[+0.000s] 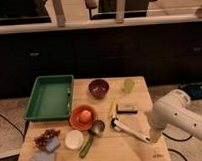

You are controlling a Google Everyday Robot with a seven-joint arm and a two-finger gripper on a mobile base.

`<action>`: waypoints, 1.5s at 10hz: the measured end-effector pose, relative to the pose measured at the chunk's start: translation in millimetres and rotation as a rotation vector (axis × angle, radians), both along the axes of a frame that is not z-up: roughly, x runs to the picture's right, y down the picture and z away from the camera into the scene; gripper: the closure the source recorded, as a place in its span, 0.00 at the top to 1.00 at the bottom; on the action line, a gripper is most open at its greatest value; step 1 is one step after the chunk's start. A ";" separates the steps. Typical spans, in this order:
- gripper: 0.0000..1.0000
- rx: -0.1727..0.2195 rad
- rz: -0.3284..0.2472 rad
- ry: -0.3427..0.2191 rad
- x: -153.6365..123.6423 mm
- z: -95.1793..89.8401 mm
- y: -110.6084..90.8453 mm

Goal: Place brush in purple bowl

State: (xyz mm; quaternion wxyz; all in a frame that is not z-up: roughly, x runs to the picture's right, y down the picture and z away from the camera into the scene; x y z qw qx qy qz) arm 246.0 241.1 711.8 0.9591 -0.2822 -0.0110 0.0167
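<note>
Brush [130, 131] lies flat near the front right of the worktop [142, 154]. It is a slim white handle ending in a small, dark, rounded head. Its long axis runs on a slant. The head points back and left, toward the middle of the worktop, and the free end of the handle points forward and right. That free end sits just beside the pincer [154, 136], which hangs low at the tip of the white arm [173, 110] over the front right corner. I cannot tell whether the pincer touches the handle or how far open it is. From the pincer, the brush stretches away to the left and back, handle end nearest.

Further left along the front are a metal scoop with a green handle [87, 145], a white bowl [74, 139] and a blue cloth [44, 158]. Behind them is an orange dish [75, 123]. A yellow stick [112, 108] and a dark block [127, 108] lie just behind the brush head.

Farthest back stands the purple bowl [99, 88], small, deep and upright, well apart from the brush and back-left of its head. A green cup [128, 85] stands to the bowl's right and a green tray [50, 97] to its left.
</note>
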 end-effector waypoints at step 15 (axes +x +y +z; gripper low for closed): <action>0.80 -0.054 -0.020 -0.027 -9.4 39.7 53.7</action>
